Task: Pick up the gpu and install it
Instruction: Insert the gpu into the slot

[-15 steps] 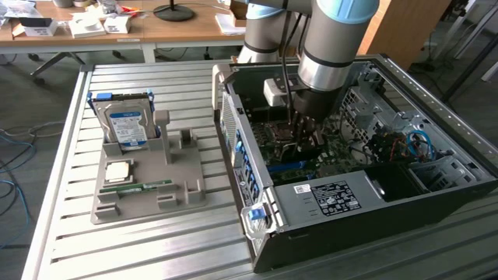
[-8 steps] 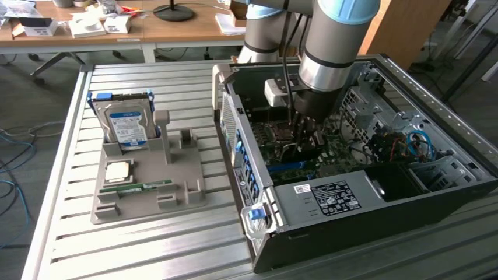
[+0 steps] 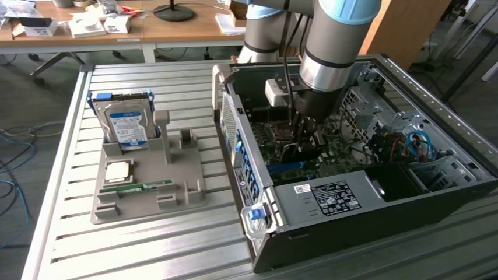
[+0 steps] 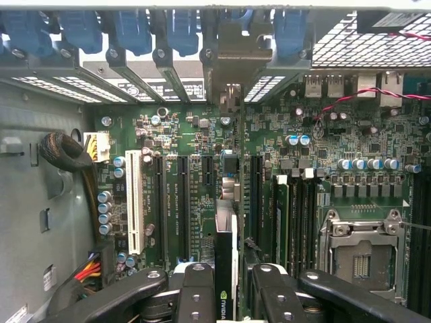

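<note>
Interior of an open computer case (image 3: pixel 342 198), laid on its side on a slatted metal worktop (image 3: pixel 116 245). The gpu (image 4: pixel 224 262) is gripped edge-on between the two black fingers (image 4: pixel 195 293) of the tool (image 4: pixel 232 288), which is closed on it. The card is seen as a thin dark strip with a pale metallic edge and a green-and-white logo near the fingers. Its silvery bracket (image 4: pixel 229 47) is directed towards the blue-clipped rear slot openings (image 4: pixel 128 30). It is held upright over the green motherboard (image 4: pixel 188 128), in line with the black expansion slots (image 4: pixel 182 202); whether it is seated cannot be told. A hard drive (image 3: pixel 128 125) is left in the grey holder (image 3: pixel 148 201) beside the case.
</note>
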### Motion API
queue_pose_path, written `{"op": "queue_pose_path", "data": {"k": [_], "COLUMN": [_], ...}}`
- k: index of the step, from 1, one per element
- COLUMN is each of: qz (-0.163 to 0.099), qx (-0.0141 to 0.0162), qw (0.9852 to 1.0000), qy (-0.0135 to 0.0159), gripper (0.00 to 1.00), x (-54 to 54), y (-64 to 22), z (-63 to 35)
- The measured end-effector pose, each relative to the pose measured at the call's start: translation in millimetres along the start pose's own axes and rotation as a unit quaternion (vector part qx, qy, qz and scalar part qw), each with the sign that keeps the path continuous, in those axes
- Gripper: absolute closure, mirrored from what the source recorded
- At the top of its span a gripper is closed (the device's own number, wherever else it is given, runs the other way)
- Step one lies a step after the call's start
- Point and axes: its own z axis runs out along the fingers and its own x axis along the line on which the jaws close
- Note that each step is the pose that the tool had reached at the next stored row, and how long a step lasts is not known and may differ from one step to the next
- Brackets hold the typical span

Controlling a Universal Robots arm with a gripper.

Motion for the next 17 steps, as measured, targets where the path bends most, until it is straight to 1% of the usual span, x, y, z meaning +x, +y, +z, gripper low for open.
{"op": "queue_pose_path", "data": {"k": [17], "qz": [0.0], "qx": [0.0], "qw": [1.0], "qy": [0.0], "gripper": [0.74], "x": [0.1], "y": [1.0], "z": [0.6]}}
